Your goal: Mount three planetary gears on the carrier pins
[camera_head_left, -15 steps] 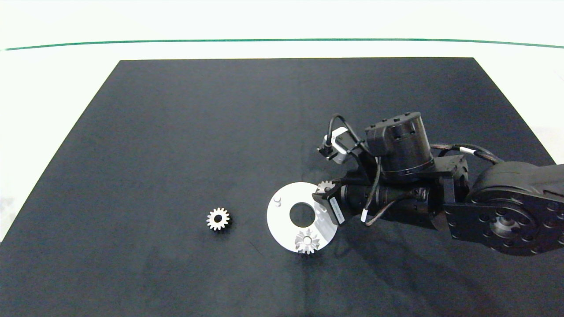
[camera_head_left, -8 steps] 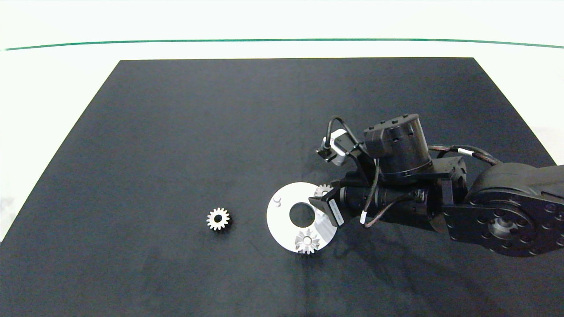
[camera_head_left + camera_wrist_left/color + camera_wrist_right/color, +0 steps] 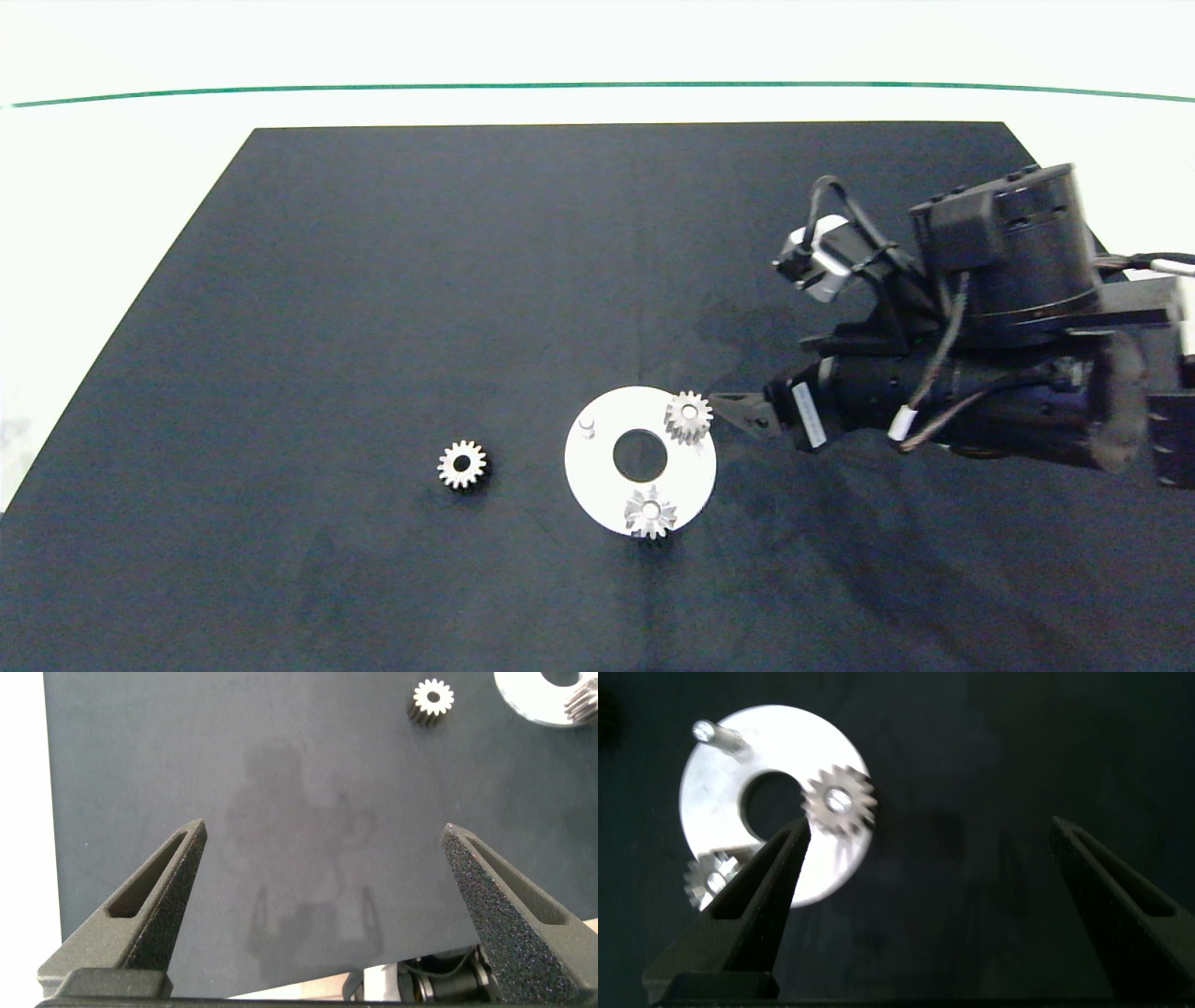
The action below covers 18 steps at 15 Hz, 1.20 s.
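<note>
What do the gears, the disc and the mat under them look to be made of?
Planetary gears: the loose gear and the two on pins look like metal, silvery-grey with bright glints on the teeth. Disc: smooth shiny silvery-white, probably metal; the bare carrier pin matches it. Mat: dark, dull, faintly mottled, likely felt or rubber.

Right gripper (image 3: 726,407) hovers low, jaws wide (empty); left gripper (image 3: 322,873) likewise spread.

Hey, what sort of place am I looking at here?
Probably a robotics lab bench: a black mat on a white table, a white round disc bearing small silvery gears, and an open right gripper nearby.
</note>
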### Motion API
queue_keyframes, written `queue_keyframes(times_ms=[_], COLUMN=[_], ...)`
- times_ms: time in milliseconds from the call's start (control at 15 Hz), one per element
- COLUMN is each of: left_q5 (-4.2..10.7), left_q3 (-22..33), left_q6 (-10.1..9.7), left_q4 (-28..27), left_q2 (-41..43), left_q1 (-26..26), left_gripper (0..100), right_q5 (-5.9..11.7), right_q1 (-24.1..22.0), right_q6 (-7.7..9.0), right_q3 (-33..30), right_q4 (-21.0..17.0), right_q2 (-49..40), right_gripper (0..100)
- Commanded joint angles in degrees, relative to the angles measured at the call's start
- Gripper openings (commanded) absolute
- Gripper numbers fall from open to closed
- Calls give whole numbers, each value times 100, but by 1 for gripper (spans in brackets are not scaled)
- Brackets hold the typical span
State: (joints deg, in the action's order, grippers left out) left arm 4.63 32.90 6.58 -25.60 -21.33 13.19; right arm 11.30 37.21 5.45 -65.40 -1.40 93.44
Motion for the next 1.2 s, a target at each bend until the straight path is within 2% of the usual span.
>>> queue_keyframes(times_ms=[67,133,200,267,333,400,467,533,600,667,800,1000,1133,1200], left_q5=[38,38,38,38,47,55,108,126,134,161,398,609,688,679], left_q3=[-337,-777,-1295,-1866,-2244,-2429,-2446,-2411,-2341,-2359,-2350,-2244,-2016,-1831], left_q6=[414,590,686,730,783,818,845,880,941,897,871,827,845,871], left_q4=[240,908,1910,3158,4239,5082,5680,5812,5812,5812,5768,5812,5979,6032], left_q2=[-697,-1066,-1497,-2033,-2595,-3158,-3606,-3729,-3887,-4063,-4265,-4951,-5364,-5522], left_q1=[140,149,184,342,562,773,922,949,1080,1353,1792,2320,2399,2364], left_gripper=[100,100,100,100,100,100,100,100,100,100,100,100,100,100], right_q5=[109,109,118,109,109,109,109,109,109,109,109,109,109,109], right_q1=[-416,-407,-407,-433,-433,-433,-460,-469,-521,-548,-565,-565,-565,-565], right_q6=[-9,0,0,0,-9,-9,0,9,18,18,18,26,26,35], right_q3=[801,1091,1311,1443,1513,1592,1671,1697,1741,1777,1935,2049,2049,2049], right_q4=[-739,-809,-967,-1196,-1495,-1741,-1925,-2039,-2356,-2523,-2549,-2532,-2540,-2576], right_q2=[-2471,-3042,-3596,-4115,-4616,-5011,-5354,-5521,-5820,-5987,-6110,-6162,-6268,-6365], right_gripper=[100,100,100,100,100,100,100,100,100,100,100,100,100,100])
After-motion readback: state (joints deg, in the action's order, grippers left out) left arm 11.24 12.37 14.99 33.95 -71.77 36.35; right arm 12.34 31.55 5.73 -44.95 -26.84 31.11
